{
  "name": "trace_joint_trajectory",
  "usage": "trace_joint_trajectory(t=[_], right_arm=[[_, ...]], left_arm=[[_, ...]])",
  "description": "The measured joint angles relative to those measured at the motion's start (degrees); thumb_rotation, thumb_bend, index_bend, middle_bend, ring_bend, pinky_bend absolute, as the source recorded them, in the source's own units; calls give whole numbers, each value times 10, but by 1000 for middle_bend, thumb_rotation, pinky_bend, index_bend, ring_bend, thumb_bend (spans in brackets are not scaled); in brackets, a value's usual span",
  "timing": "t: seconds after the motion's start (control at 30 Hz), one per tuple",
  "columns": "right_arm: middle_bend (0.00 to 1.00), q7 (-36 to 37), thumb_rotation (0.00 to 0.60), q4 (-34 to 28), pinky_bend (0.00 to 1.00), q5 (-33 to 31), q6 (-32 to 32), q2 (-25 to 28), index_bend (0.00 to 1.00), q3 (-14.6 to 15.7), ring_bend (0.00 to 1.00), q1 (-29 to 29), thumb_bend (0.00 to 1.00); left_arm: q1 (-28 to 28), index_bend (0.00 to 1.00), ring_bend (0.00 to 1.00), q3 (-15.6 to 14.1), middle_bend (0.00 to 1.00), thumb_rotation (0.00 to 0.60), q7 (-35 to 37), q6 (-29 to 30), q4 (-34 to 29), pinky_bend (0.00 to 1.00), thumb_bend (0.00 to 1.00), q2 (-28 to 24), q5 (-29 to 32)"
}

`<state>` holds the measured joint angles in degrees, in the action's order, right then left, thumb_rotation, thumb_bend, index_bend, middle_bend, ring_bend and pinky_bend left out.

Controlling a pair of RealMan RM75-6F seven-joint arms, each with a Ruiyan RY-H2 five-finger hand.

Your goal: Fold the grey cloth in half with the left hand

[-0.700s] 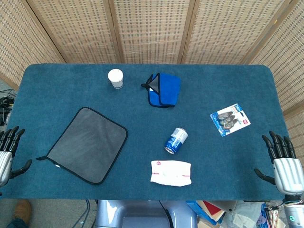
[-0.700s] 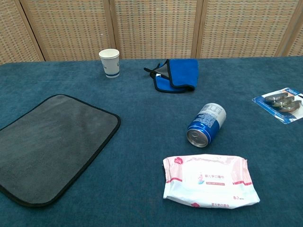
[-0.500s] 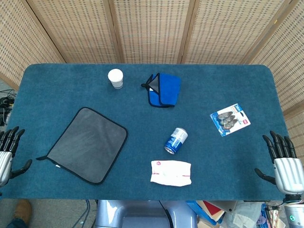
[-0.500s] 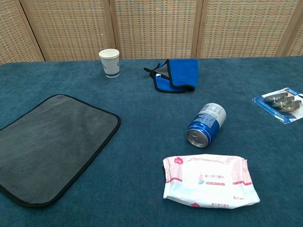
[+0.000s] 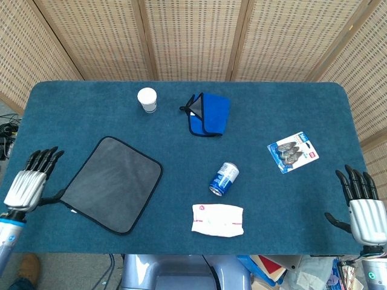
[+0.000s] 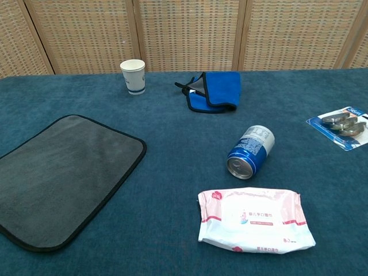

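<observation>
The grey cloth [image 5: 112, 183] with a black hem lies flat and unfolded on the blue table, left of centre; the chest view shows the grey cloth [image 6: 57, 175] at the lower left. My left hand [image 5: 29, 184] hovers at the table's left edge, fingers spread and empty, just left of the cloth's near-left corner. At the right front corner of the table my right hand [image 5: 361, 211] stays open and empty. Neither hand shows in the chest view.
A white paper cup [image 5: 147, 99] and a folded blue cloth [image 5: 207, 113] sit at the back. A blue can [image 5: 224, 179] lies on its side mid-table, a wipes pack [image 5: 217, 219] near the front edge, a blister pack [image 5: 292, 152] to the right.
My left hand has moved in from the far left edge toward the grey cloth's corner. The cloth and my right hand have not moved.
</observation>
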<state>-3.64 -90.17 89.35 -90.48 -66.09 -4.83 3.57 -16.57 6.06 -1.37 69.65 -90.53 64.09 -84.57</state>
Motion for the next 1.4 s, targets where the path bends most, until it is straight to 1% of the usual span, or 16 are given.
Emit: trace_joint_trajectory(t=[0.23, 0.3, 0.37, 0.4, 0.5, 0.6, 0.67, 0.73, 0.93, 1.07, 1.2, 1.4], right_arm=[[0, -19, 600, -5, 0, -7, 0, -2, 0, -4, 0, 0, 0], [0, -19, 600, -7, 0, -10, 4, -2, 0, -4, 0, 1, 0], [0, -20, 600, -7, 0, -14, 7, -2, 0, -6, 0, 2, 0], [0, -22, 600, -7, 0, -17, 8, -2, 0, -7, 0, 2, 0], [0, -24, 600, -8, 0, -23, 12, -2, 0, -9, 0, 4, 0], [0, -20, 600, -10, 0, -28, 19, -1, 0, -10, 0, 5, 0], [0, -16, 600, -10, 0, -34, 25, 1, 0, -10, 0, 6, 0], [0, -16, 600, -9, 0, -40, 29, 2, 0, -12, 0, 7, 0], [0, -19, 600, -4, 0, -54, 38, 1, 0, -17, 0, 11, 0], [0, -22, 600, -2, 0, -54, 41, -1, 0, -16, 0, 12, 0], [0, -22, 600, -3, 0, -51, 39, -1, 0, -14, 0, 11, 0], [0, -25, 600, -10, 0, -45, 32, 3, 0, -12, 0, 9, 0]], left_arm=[[-114, 0, 0, 32, 0, 600, -1, -145, 40, 0, 231, 19, 17], [-148, 0, 0, 43, 0, 600, -6, -192, 50, 0, 215, 27, 35], [-170, 7, 0, 49, 0, 600, -12, -221, 57, 0, 207, 33, 47], [-188, 16, 0, 54, 0, 600, -22, -243, 64, 0, 206, 38, 58], [-226, 92, 0, 65, 0, 600, -48, -297, 78, 0, 208, 51, 97], [-260, 139, 0, 71, 0, 600, -62, -334, 96, 0, 209, 64, 130], [-272, 172, 0, 72, 0, 600, -75, -345, 106, 0, 209, 73, 144], [-289, 191, 0, 73, 0, 600, -92, -361, 119, 0, 209, 85, 172], [-352, 207, 0, 64, 0, 600, -153, -405, 177, 0, 209, 132, 273], [-381, 250, 0, 50, 0, 600, -180, -422, 214, 0, 208, 161, 325], [-400, 264, 0, 30, 0, 600, -190, -435, 242, 0, 209, 185, 366], [-419, 277, 0, 3, 0, 600, -201, -441, 275, 0, 223, 209, 397]])
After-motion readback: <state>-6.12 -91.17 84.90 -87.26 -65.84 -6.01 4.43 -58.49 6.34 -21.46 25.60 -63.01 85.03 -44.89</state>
